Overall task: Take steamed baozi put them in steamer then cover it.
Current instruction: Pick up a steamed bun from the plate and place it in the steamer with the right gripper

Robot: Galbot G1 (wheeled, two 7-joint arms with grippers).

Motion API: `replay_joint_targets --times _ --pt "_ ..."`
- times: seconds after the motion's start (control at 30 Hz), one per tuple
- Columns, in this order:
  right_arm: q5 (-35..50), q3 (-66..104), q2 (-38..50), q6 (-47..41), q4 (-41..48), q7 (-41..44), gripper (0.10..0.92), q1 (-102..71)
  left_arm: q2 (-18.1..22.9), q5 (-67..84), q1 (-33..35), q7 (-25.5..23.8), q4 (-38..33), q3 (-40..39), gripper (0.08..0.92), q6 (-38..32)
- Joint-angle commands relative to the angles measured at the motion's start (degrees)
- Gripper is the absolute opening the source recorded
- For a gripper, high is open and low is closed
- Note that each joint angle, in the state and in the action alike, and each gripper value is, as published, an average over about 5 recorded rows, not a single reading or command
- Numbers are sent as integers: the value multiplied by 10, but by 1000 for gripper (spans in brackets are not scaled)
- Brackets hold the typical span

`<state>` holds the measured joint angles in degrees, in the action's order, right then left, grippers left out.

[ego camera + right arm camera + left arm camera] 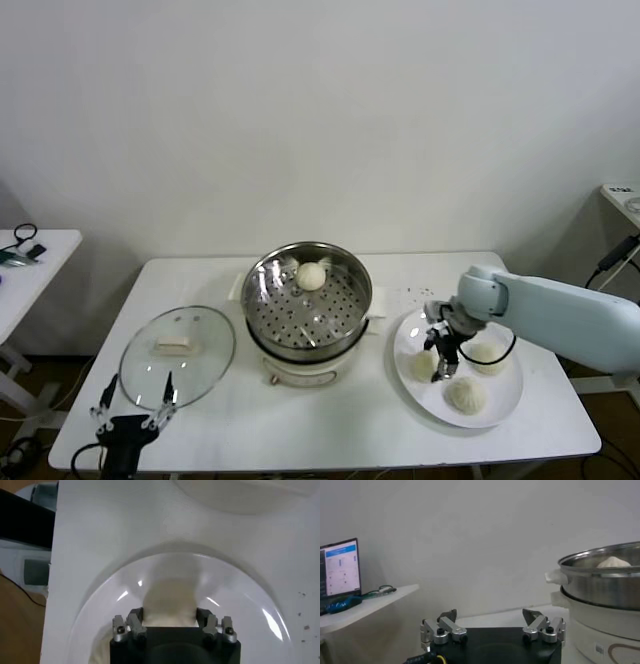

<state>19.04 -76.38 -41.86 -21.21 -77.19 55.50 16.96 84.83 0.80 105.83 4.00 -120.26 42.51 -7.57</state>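
Steamer (308,320): round shiny steel pot on a cream-white base, standing near the middle of the white tabletop (330,440); uncovered, its perforated basket floor in plain sight.
Steamer contents: one cream-white baozi (312,276) sits on the perforated floor toward the far side of the pot; the rest of the floor is bare metal. From the left wrist view the top of this bun (614,562) shows just above the pot's rim.
Plate (505,402): flat white dish on the tabletop to the right of the steamer, apart from it.
Plate contents: three baozi. One lies at the near edge (466,395), one at the far right side (489,356), and one is being lifted off the left side (425,365) by the right end effector.
Right end effector (445,352): low over the plate, fingers closed in against the two sides of the left-side bun; the right wrist view shows the bun (169,605) squeezed between the two fingertips, being lifted off the plate (240,590).
Cover (178,356): clear glass lid with a metal rim and a cream-white bar handle, lying flat on the tabletop to the left of the steamer, not on the pot.
Left end effector (134,403): at the near left edge of the tabletop, just in front of the cover, fingers spread wide and holding nothing.
Side table (30,262): a second white surface off to the left, carrying cables.
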Motion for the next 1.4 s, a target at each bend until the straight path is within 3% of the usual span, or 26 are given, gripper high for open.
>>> replay_joint_targets --times 0.03,0.3,0.63,1.1,1.4 --pt "58 -58 3 30 6 21 679 156 -1 0 3 0 -3 -1 823 0" --pt "172 -153 -58 48 20 34 679 331 0 -3 4 1 -5 -11 823 1" --pt "284 -147 -208 19 70 18 672 354 1 -8 0 1 -1 -23 823 3" --pt "269 -94 -388 3 169 -3 677 257 -4 -9 2 1 -7 -24 823 2" --pt "255 -87 -437 -2 191 -13 679 201 -2 -12 2 1 -14 -24 823 5"
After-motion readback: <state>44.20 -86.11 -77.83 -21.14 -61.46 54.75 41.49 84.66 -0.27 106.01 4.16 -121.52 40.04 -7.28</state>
